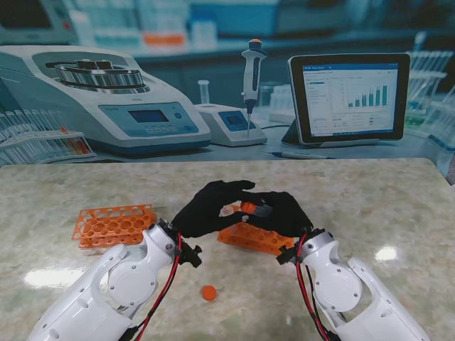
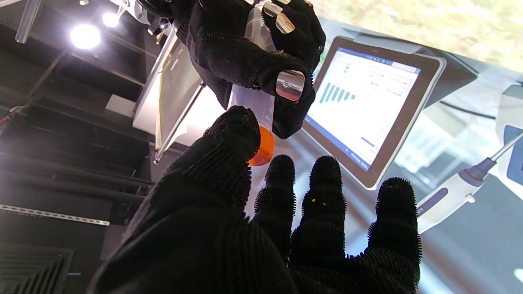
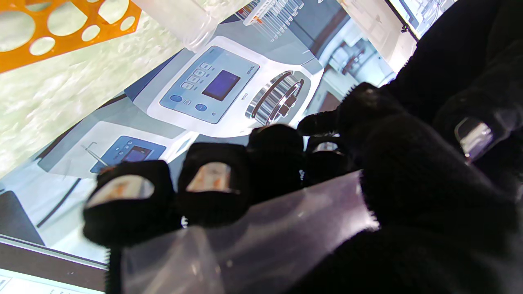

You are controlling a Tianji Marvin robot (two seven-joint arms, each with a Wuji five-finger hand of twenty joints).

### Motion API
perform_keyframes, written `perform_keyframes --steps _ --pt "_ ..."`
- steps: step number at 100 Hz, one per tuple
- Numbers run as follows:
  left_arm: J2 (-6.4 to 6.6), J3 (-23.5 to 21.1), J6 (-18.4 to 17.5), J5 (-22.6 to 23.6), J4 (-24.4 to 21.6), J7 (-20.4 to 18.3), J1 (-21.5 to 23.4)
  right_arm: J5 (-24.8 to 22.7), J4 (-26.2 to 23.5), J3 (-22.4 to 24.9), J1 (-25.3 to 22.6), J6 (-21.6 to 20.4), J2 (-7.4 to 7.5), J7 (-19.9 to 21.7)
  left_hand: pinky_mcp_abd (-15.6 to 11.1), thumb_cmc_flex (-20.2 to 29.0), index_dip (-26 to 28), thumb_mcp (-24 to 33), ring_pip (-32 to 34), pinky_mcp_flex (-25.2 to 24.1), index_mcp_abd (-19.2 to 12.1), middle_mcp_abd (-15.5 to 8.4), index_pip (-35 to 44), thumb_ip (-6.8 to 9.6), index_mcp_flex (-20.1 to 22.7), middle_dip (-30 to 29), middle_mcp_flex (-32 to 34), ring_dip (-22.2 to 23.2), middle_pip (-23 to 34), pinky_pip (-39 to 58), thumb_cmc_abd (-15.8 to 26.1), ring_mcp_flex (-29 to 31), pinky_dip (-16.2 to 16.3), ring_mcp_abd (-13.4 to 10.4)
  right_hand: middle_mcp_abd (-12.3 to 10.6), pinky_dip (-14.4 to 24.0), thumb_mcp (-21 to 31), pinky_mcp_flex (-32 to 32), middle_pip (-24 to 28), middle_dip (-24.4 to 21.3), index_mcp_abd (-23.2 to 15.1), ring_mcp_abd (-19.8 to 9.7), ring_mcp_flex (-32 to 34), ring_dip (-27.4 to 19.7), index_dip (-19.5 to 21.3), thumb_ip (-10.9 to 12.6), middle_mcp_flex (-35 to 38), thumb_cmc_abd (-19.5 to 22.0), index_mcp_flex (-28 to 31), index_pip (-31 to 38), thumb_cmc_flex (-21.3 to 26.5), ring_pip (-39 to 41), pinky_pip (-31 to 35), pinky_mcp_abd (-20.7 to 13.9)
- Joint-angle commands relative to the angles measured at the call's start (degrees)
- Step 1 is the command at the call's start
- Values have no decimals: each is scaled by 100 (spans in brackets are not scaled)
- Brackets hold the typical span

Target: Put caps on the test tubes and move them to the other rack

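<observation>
My right hand (image 1: 286,213) is shut on a clear test tube (image 1: 263,209), held roughly level above the table's middle. The right wrist view shows that tube (image 3: 245,241) lying across the palm under curled fingers (image 3: 212,183). An orange cap (image 1: 248,207) sits on the tube's end facing my left hand (image 1: 208,207). In the left wrist view the cap (image 2: 264,148) is at the tip of the open left hand's thumb (image 2: 222,155), with the other fingers spread. An orange rack (image 1: 257,239) lies just under the hands. A second orange rack (image 1: 114,225) stands to the left.
A loose orange cap (image 1: 208,292) lies on the marble table (image 1: 398,206) nearer to me, between the two forearms. Another clear tube (image 3: 184,16) and a rack (image 3: 61,28) show in the right wrist view. The backdrop pictures a centrifuge (image 1: 106,99), a pipette and a tablet.
</observation>
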Motion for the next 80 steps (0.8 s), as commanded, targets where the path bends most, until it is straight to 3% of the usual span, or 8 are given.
perform_keyframes --steps 1,22,25,37,40,47,67,80 --pt "52 -35 -34 2 -57 -60 90 28 -63 -2 -2 30 -26 -1 -40 510 -41 309 -141 -77 -414 -192 357 54 513 -204 -35 -84 -105 -108 222 -135 -204 23 -53 0 44 98 71 -11 -243 -176 129 51 105 -134 -46 125 18 184 -10 152 180 44" --pt "73 -141 -119 -86 -200 -140 218 33 -60 -13 11 31 -24 12 -23 347 -119 6 -158 -18 -425 -150 399 35 574 -221 -4 -104 -108 -127 309 -102 -179 124 -65 0 42 98 68 -11 -247 -176 129 51 105 -134 -51 123 21 182 -9 152 180 44" --pt "73 -143 -122 -121 -214 -156 223 34 -59 -15 12 31 -24 12 -12 400 -233 -414 -158 8 -376 -134 373 109 561 -224 -5 -117 -113 -154 394 -87 -115 144 -58 0 42 98 69 -11 -247 -176 129 51 105 -134 -47 123 21 182 -8 152 180 44" --pt "69 -110 -97 -221 -227 -196 197 41 -58 -20 15 31 -24 17 0 176 -263 -706 -106 72 -319 -92 333 44 531 -211 26 -93 -105 -126 322 32 -83 157 -55 0 42 98 71 -10 -247 -176 129 51 105 -134 -45 120 21 182 -5 152 180 44" --pt "64 -90 -81 -240 -218 -194 179 42 -59 -22 17 30 -24 18 -5 365 -197 -1126 -80 87 -307 -83 279 130 543 -132 46 -1 -110 -102 412 76 -18 136 -54 0 42 98 71 -10 -247 -176 129 51 105 -134 -45 122 21 182 -6 152 180 44" --pt "54 -36 -46 -265 -186 -184 126 46 -58 -26 20 24 -23 23 -16 376 -158 -1224 4 141 -299 -73 305 134 568 -97 74 60 -74 -55 398 162 13 103 -54 0 41 98 72 -10 -247 -176 129 51 105 -134 -45 121 22 182 -8 152 180 44" --pt "41 88 70 -208 -113 -169 -26 57 -63 -31 19 1 -17 51 -133 515 -65 -1298 594 297 -326 -115 350 183 565 184 185 768 97 467 499 369 316 -143 -53 0 41 98 71 -10 -248 -176 129 51 105 -135 -47 119 20 181 -10 152 180 44" --pt "36 129 153 -210 -94 -180 -85 63 -72 -39 11 -16 -16 55 -245 661 -66 -1215 1076 477 -311 -169 363 218 562 374 319 1366 211 1129 665 535 713 -234 -57 0 38 98 69 -11 -249 -176 129 51 106 -135 -44 111 20 181 -12 152 180 44"
